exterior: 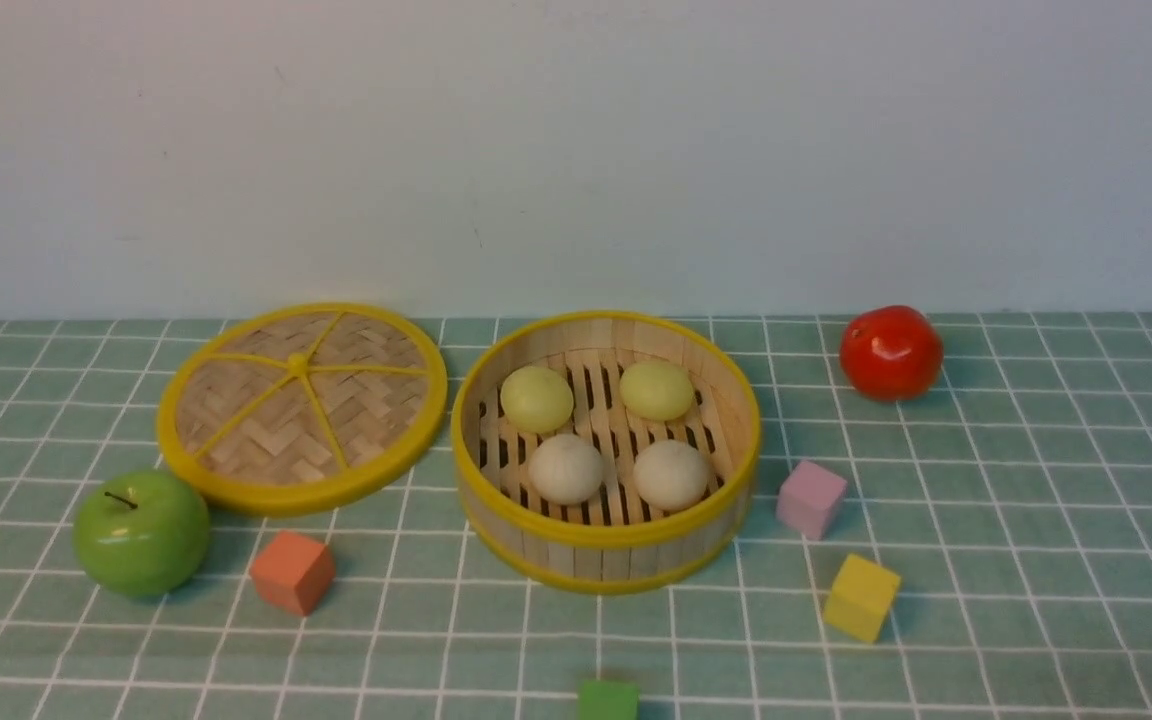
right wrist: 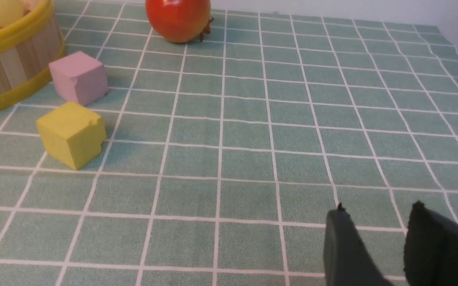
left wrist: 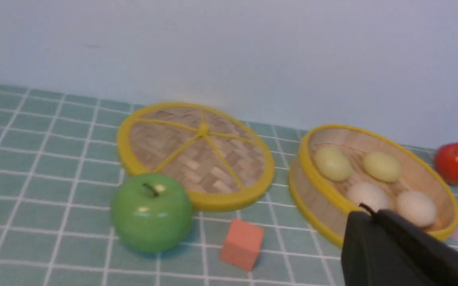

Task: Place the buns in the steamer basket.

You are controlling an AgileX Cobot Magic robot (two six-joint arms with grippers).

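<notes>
Backdrop: pale blank wall is seen behind a worktop (exterior: pixel 1036 520) covered with a green cloth gridded in white.
Buns: all four buns (exterior: pixel 601 432) are found inside the steamer basket (exterior: pixel 604 545), two yellow-green at the back, two off-white at the front, set apart on the slats.
Key relation: from the left gripper (left wrist: pixel 372 212) the basket is seen just ahead and close; from the right gripper (right wrist: pixel 376 222) only its wall is caught at the edge of view, well apart. The left arm is judged the nearer.
Left gripper: jaws are pressed together, nothing held.
Right gripper: jaws are parted with bare cloth showing between them, nothing gripped.
Progress: no bun is left on the cloth, so the task is judged complete.
Lid: lid (exterior: pixel 301 405) is laid flat beside the basket, on its left.
Bystanders: green apple (exterior: pixel 141 533), red tomato (exterior: pixel 891 352), orange cube (exterior: pixel 292 571), pink cube (exterior: pixel 811 498), yellow cube (exterior: pixel 861 597), green cube (exterior: pixel 608 700) are scattered around, untouched.
</notes>
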